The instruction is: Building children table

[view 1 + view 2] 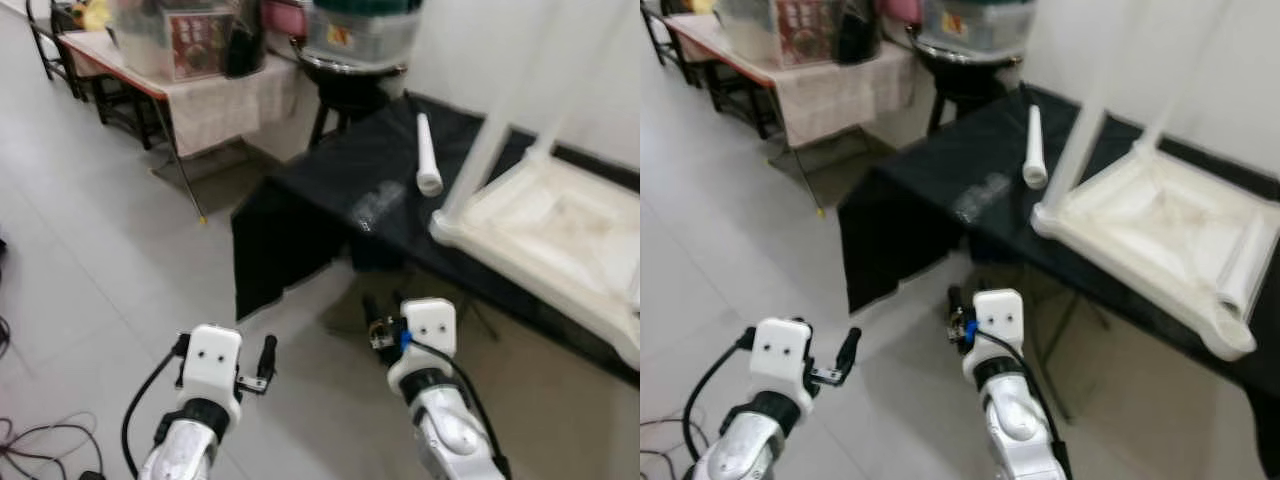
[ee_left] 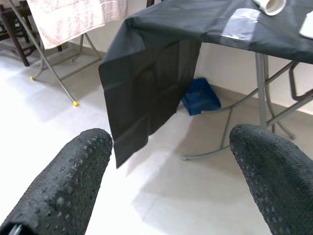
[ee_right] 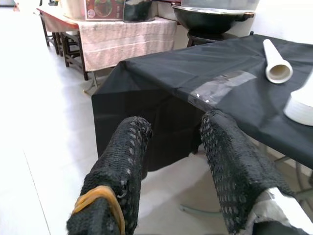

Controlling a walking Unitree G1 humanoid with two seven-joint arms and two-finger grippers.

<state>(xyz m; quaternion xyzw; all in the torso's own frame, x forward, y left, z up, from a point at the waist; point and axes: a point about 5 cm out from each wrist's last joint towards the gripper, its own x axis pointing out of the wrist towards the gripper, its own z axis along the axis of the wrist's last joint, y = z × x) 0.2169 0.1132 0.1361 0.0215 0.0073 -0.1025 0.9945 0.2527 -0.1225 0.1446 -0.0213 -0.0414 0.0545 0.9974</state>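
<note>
tabletop (image 1: 560, 225) is laid inverted on the worktop (image 1: 340, 175), presumably for leg fitting. one loose leg (image 1: 427, 152) is left beside it. left gripper (image 1: 262, 362) and right gripper (image 1: 383, 312) are held apart-fingered, empty, short of the worktop.

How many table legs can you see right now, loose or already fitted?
4. One loose leg lies on the black-covered table. Two legs stand upright in the upturned white tabletop. A fourth rests on the tabletop's near corner; more may be out of frame.
</note>
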